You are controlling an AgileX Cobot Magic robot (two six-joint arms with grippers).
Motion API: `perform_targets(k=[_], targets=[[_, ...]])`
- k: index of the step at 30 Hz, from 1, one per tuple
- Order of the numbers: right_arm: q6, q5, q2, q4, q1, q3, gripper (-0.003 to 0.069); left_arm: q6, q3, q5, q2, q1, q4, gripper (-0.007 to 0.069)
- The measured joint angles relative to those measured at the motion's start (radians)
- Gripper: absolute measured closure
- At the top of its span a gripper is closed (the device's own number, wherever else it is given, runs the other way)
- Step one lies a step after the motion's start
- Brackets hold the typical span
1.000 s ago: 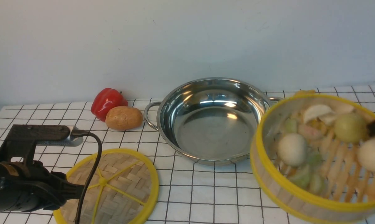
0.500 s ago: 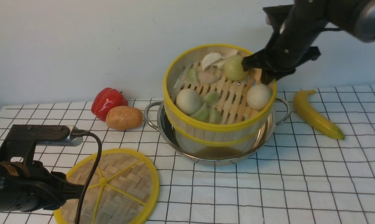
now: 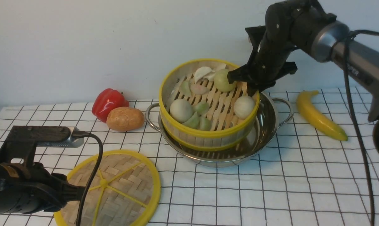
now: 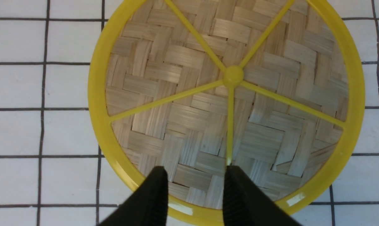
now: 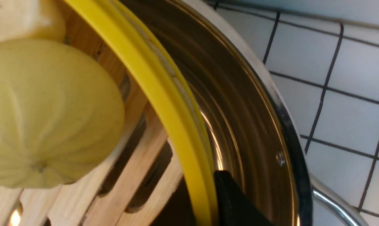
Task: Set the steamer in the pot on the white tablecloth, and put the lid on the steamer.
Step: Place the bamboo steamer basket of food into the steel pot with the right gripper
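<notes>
The tablecloth lay spread under everything. The pot stood on it toward the back. The steamer sat inside the pot, tilted, with its right side raised above the pot's rim. The lid lay flat on the cloth at front left. The right gripper pinched the steamer's far right rim. The left gripper hung over the lid's edge, fingers narrowly parted, holding nothing.

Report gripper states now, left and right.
Left gripper: open, holding nothing, over the lid.
Right gripper: closed on the steamer rim; steamer tilted in the pot.
</notes>
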Motion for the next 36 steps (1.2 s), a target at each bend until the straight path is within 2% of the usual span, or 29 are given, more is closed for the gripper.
perform_targets(k=[11, 30, 34, 36], targets=[[0.003, 0.0, 0.034, -0.058, 0.0, 0.0, 0.0602, 0.0, 0.0, 0.0, 0.0, 0.0, -0.002, 0.0382], [0.004, -0.001, 0.081, -0.086, -0.001, -0.001, 0.0603, 0.0, 0.0, 0.0, 0.0, 0.0, -0.002, 0.0382], [0.004, -0.002, 0.081, -0.078, -0.001, -0.001, 0.058, 0.0, 0.0, 0.0, 0.0, 0.0, -0.002, 0.0382], [0.01, -0.007, 0.081, -0.069, -0.001, -0.001, 0.0528, 0.0, 0.0, 0.0, 0.0, 0.0, -0.002, 0.0382]])
